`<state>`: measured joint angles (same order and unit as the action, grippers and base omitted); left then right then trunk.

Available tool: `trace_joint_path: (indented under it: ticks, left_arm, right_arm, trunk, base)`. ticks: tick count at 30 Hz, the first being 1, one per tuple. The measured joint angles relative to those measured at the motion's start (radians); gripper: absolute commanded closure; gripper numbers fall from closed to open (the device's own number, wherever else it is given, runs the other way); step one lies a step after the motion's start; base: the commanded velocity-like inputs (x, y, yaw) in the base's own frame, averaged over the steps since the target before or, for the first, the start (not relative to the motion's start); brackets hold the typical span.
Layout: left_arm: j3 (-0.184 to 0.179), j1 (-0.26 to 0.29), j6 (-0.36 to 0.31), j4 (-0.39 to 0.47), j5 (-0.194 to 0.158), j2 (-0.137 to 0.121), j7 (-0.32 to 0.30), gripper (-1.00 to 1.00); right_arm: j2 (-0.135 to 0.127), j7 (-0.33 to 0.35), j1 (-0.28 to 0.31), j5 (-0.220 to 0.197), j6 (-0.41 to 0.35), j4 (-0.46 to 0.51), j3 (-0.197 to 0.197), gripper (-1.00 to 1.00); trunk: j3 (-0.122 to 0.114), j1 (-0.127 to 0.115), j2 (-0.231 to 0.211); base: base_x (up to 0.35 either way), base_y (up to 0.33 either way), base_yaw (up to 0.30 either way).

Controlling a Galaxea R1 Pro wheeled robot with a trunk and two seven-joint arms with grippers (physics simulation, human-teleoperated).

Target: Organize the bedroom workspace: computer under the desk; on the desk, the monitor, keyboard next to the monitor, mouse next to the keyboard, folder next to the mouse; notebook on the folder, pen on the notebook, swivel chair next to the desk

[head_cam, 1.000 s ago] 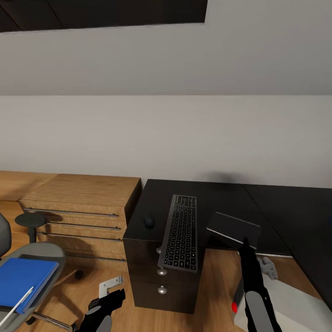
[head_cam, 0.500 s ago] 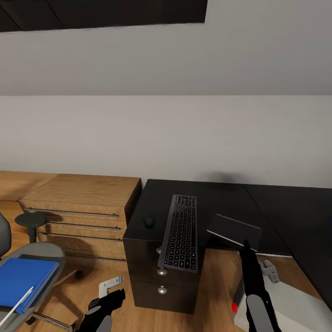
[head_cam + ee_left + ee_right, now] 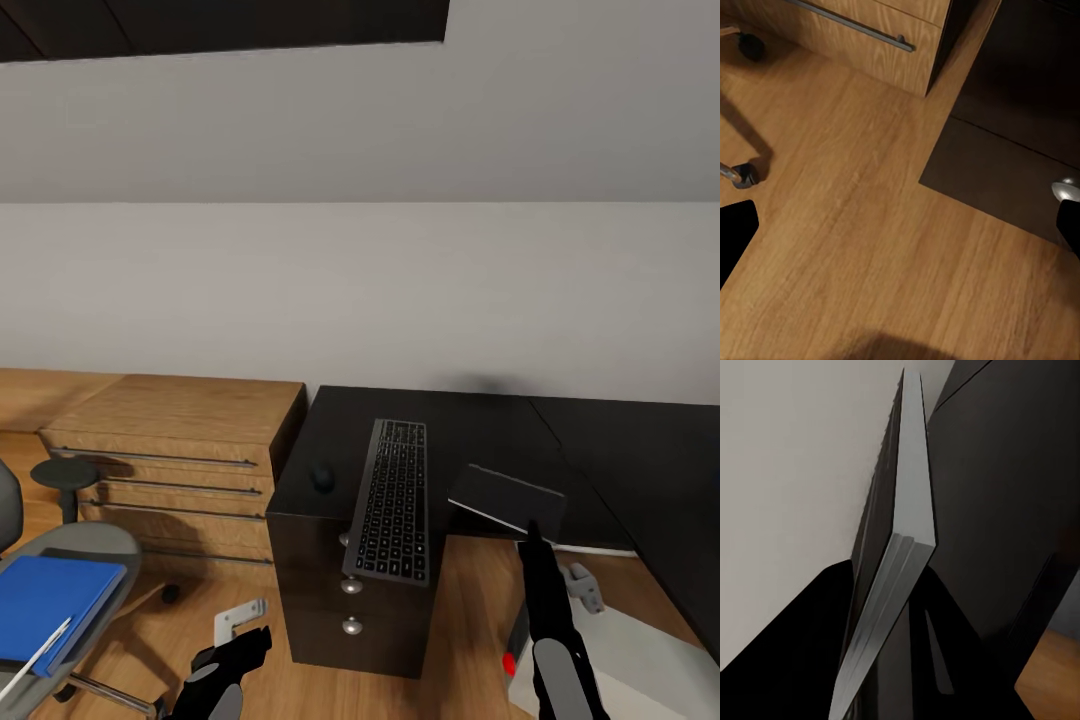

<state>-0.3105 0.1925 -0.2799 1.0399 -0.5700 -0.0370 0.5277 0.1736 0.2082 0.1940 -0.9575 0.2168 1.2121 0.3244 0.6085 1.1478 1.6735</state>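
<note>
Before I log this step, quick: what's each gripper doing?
Left gripper: open, empty, low over the floor.
Right gripper: shut on the notebook.

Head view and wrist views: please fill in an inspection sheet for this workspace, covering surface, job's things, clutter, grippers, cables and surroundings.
Surface: desk, glossy black top.
Job's things: keyboard on desk, near end overhanging the edge; mouse beside it; folder on chair seat, pen on folder; computer on floor.
Clutter: nothing seen.
Grippers: right gripper shut on notebook at the desk's front edge; left gripper open, low over floor.
Cables: nothing seen.
Surroundings: wooden drawers, white wall.
</note>
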Motion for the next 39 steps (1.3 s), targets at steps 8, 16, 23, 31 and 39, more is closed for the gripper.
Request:
trace_joint_path:
  ticks: [8, 16, 23, 31, 39]
  left_arm:
    - [0.000, 0.000, 0.000, 0.000, 0.001, 0.000, 0.001, -1.00]
    - [-0.001, 0.000, 0.001, 0.000, 0.001, 0.000, 0.002, -1.00]
    - [-0.001, 0.000, 0.001, 0.000, 0.000, 0.000, 0.002, -1.00]
    - [-0.001, 0.000, 0.001, 0.000, 0.000, 0.000, 0.001, -1.00]
    - [-0.001, 0.000, 0.001, 0.000, 0.001, 0.000, 0.001, -1.00]
  right_arm:
    - [0.000, 0.001, -0.001, 0.000, -0.030, 0.000, -0.014, 1.00]
    - [0.000, 0.002, -0.002, -0.017, -0.042, 0.000, -0.013, 1.00]
    - [0.000, 0.002, -0.002, -0.033, -0.043, 0.000, -0.013, 1.00]
    - [0.000, 0.001, -0.002, -0.033, -0.043, 0.001, -0.013, 1.00]
    - [0.000, 0.002, -0.002, -0.034, -0.041, 0.000, -0.013, 1.00]
  trunk:
    - [0.000, 0.000, 0.000]
    - [0.022, 0.027, 0.049]
    - [0.022, 0.027, 0.049]
    - [0.022, 0.027, 0.049]
    - [0.022, 0.027, 0.049]
  base:
    - [0.000, 0.000, 0.000]
    - [0.000, 0.000, 0.000]
    - [0.000, 0.000, 0.000]
    - [0.000, 0.000, 0.000]
    - [0.000, 0.000, 0.000]
